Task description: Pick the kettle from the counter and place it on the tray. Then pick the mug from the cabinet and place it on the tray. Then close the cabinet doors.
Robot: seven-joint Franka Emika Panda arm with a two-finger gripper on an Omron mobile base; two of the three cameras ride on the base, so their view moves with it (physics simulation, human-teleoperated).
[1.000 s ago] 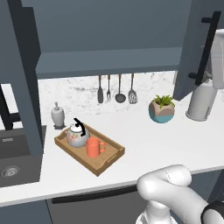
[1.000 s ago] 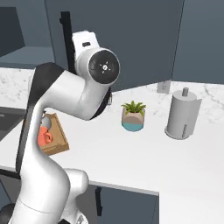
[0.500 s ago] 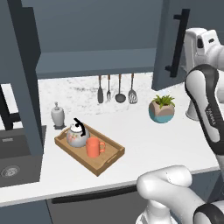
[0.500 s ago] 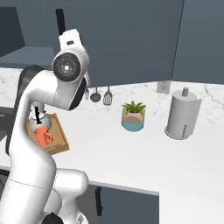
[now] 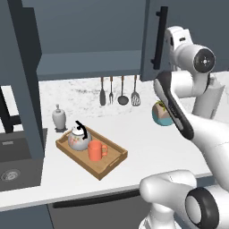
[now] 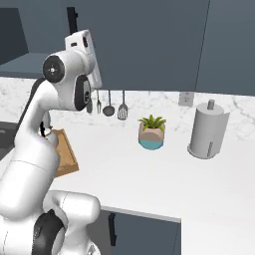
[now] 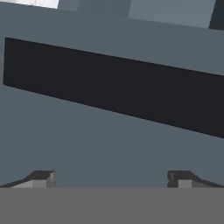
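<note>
The kettle and the mug are already seen side by side on the tray, left of centre in the left base view, so the doors remain. The right door, at the upper middle, is judged stiff, flat and light to swing; it is best taken at its black bar handle, which crosses the hand view. The pincer is spread wide before it and holds nothing. The marble countertop is smooth, under a dark blue cabinet.
</note>
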